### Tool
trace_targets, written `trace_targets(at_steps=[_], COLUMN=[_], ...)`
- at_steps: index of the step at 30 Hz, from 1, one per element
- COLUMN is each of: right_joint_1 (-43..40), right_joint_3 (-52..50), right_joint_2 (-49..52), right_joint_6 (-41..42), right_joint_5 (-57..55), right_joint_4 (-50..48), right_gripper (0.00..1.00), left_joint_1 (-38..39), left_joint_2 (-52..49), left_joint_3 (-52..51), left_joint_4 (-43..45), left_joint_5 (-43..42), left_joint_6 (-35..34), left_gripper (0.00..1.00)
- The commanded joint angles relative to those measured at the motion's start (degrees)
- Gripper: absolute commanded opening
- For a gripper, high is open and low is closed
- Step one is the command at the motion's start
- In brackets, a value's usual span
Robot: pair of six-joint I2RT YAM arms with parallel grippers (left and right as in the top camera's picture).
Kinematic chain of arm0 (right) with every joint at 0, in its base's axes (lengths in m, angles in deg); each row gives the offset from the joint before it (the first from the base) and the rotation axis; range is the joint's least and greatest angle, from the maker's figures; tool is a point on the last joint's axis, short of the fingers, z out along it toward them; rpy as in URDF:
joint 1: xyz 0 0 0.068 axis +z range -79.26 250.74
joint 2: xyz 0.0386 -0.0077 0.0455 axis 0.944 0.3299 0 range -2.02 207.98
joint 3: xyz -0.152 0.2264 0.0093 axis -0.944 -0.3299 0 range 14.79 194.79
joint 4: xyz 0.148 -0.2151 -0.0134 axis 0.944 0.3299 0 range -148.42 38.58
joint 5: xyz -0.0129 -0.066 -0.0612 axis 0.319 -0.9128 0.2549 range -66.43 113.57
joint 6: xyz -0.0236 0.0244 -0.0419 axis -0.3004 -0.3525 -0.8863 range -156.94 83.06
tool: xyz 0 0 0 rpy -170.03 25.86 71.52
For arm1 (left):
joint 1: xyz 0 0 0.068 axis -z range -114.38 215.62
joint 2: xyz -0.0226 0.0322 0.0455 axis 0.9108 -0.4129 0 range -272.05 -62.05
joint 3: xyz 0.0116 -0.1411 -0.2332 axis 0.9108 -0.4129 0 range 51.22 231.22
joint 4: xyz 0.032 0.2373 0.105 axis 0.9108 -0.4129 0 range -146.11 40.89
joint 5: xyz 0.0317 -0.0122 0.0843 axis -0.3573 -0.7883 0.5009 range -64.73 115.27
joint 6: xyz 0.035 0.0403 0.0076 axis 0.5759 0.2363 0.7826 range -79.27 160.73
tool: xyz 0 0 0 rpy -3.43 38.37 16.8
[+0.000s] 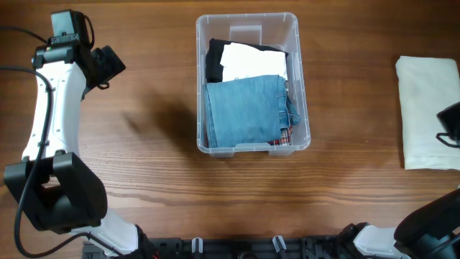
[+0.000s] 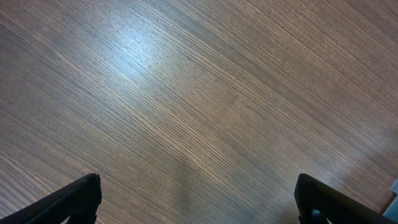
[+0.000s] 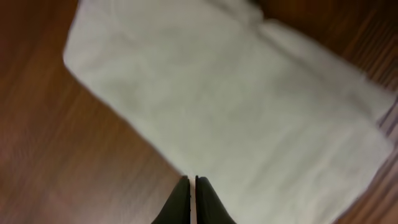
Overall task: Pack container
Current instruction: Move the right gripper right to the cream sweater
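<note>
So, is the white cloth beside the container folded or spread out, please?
Folded: the white cloth lies as a compact rectangle with a doubled-over edge.

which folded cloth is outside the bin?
The cream-white folded cloth at the far right of the overhead view, beneath the right gripper. The folded denim, white piece and black piece all lie inside the clear container.

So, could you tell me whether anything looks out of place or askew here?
Only the folded white cloth, lying on the table right of the container, not yet packed. The clothes inside sit neatly; nothing is spilled.
</note>
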Motion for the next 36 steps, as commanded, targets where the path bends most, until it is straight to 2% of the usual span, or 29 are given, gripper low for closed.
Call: trace_targets(at_steps=[1,14,21,28,36], right_joint_1=[-0.1,-0.1,4.2,16.7,34.1], right_joint_3=[-0.2,-0.2,-0.3,-0.5,-0.5], right_joint_2=[2.1,16.0,27.3,29.1,29.1], right_joint_6=[-0.5,4.9,6.3,5.1,12.6], right_joint_5=[-4.3,-5.9,1.1,3.7,3.6], right_joint_4=[-3.3,-4.3,-1.5,2.0,2.1], right_gripper=[0.04,0.04,0.04,0.04,0.04], left_joint_1=[-0.5,-0.5,-0.5,-0.5,-0.5], left_joint_2=[-0.2,-0.2,-0.2,-0.2,-0.2], left_joint_3=[-0.4,-0.4,-0.4,-0.4,-0.4], left_joint_4=[0.0,0.0,0.0,0.0,0.0], left_joint_5=[-0.3,-0.3,-0.3,-0.3,-0.3], left_joint_6=[-1.0,-1.0,-1.0,-1.0,-1.0], left_gripper=[1.00,1.00,1.00,1.00,1.00])
